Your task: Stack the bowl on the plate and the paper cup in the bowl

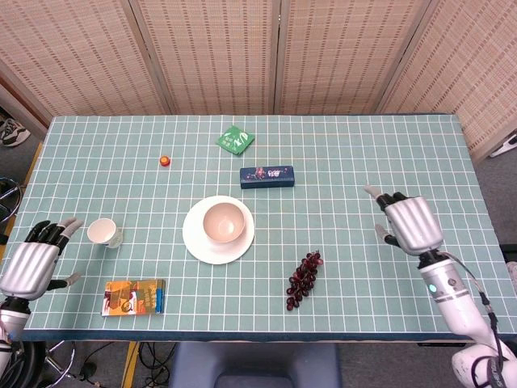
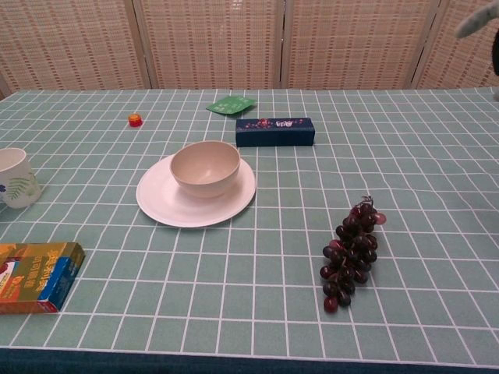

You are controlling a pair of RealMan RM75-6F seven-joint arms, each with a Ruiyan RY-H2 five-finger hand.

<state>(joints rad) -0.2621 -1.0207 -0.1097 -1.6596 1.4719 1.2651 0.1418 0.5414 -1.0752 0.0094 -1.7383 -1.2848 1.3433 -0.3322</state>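
On the green checked tablecloth (image 1: 363,153) a beige round bowl (image 1: 223,222) sits upright in the middle of a white round plate (image 1: 196,239), its inside bare. The white paper cup with a leaf print (image 1: 102,232) stands upright well to the left of the plate, apart from it; the chest view cuts it off at the left frame edge, so only its right part shows there (image 2: 14,178). The left hand (image 1: 31,263) hovers at the table's left edge, near the cup but not touching it, its grey-tipped fingers spread and holding nothing; its arm runs out of the lower left corner and the chest view does not catch it. The right hand (image 1: 410,224) hangs over the right part of the table, well away from the plate, back upward, fingers apart and empty; in the chest view only a grey fingertip shows at the upper right corner. A bunch of dark purple grapes (image 1: 301,280) lies right of the plate and nearer the front edge. A dark blue oblong box (image 1: 266,176) lies behind the plate, a green flat packet (image 1: 234,139) beyond it, and a small red and orange cap (image 1: 165,161) to the left. An orange and blue printed carton (image 1: 133,297) lies near the front edge below the cup; its lettering is too small to read, and the chest view crops its left end.
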